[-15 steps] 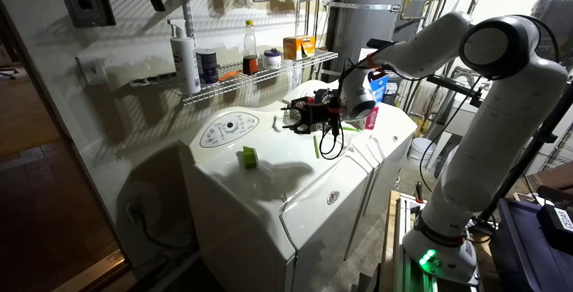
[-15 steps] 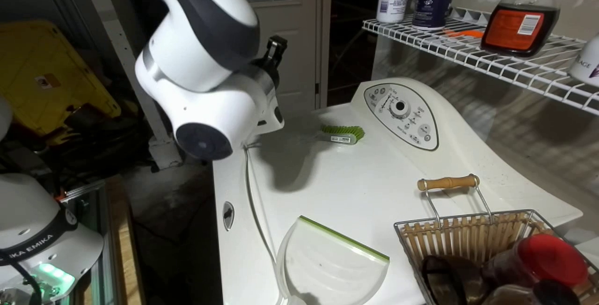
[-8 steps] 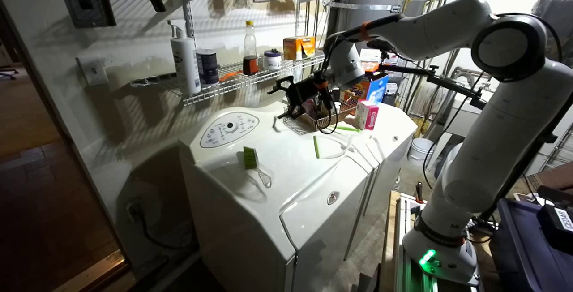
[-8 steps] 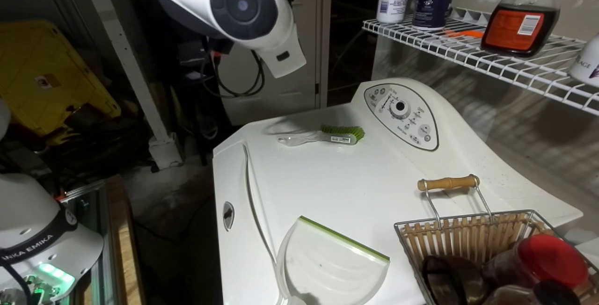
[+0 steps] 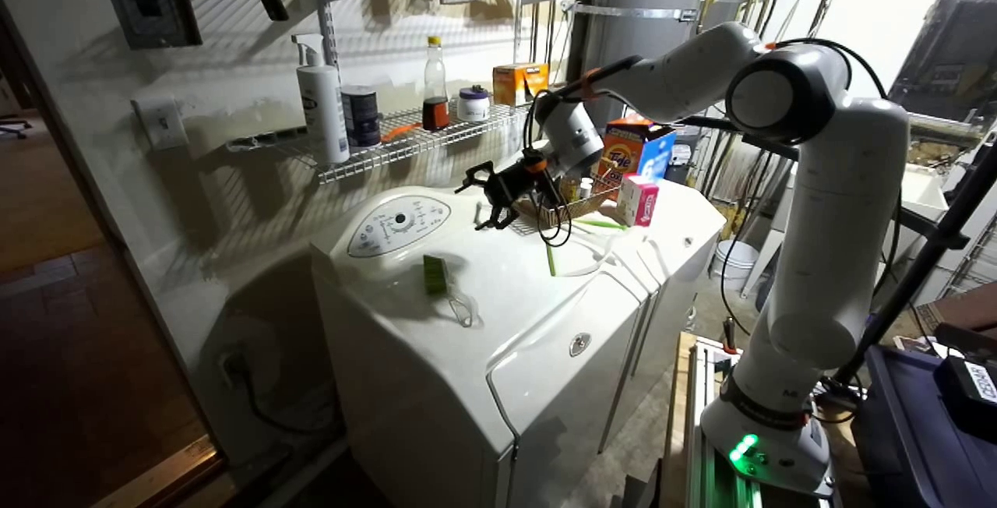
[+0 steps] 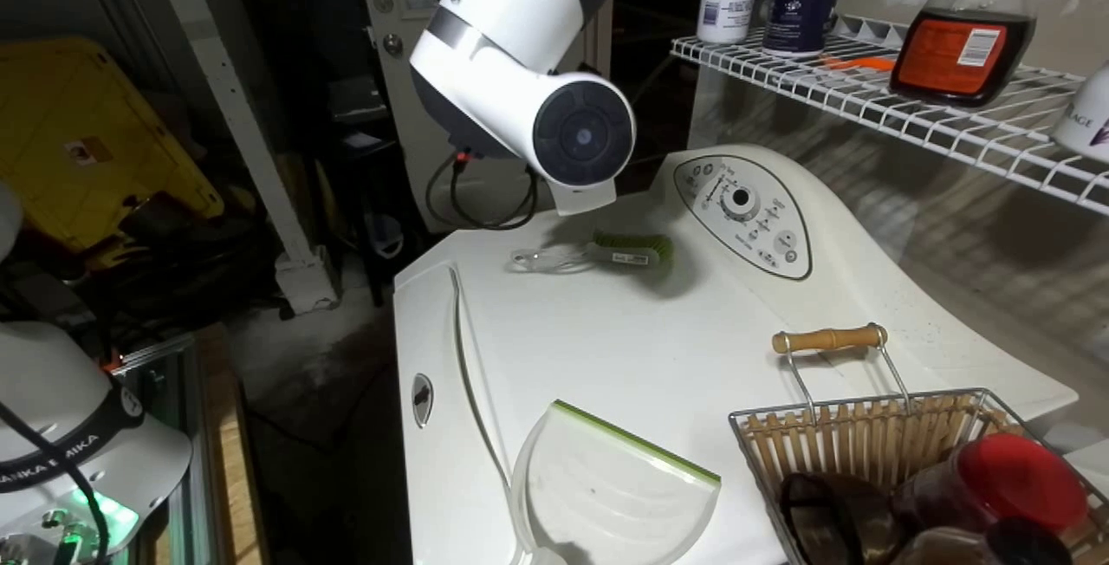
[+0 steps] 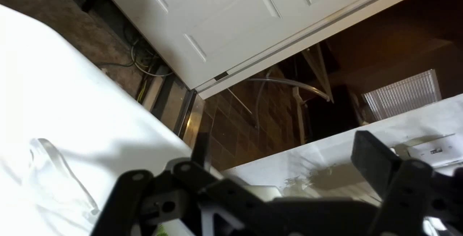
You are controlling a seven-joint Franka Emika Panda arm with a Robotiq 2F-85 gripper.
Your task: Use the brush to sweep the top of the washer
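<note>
The brush lies on top of the white washer (image 5: 514, 282), near its dial panel. Its green bristle head (image 5: 435, 274) and clear handle (image 5: 462, 310) show in both exterior views, where the brush (image 6: 634, 253) lies flat. In the wrist view the clear handle (image 7: 59, 181) is at the lower left; the head is mostly hidden behind the gripper. My gripper (image 5: 470, 208) is open and empty, in the air above the back of the washer, apart from the brush. In the wrist view the gripper (image 7: 284, 147) has its fingers wide apart with nothing between them.
A clear dustpan (image 6: 619, 483) with a green edge and a wire basket (image 6: 819, 409) of jars stand on the same surface. A wire shelf (image 5: 405, 138) with bottles hangs above the back. A pink box (image 5: 640, 202) and a Tide box (image 5: 621, 156) stand beyond.
The arm swings over the washer; the gripper rises and tilts, then comes down and toward the dial panel side. Its shadow now falls over the brush head. The brush stays in place.
</note>
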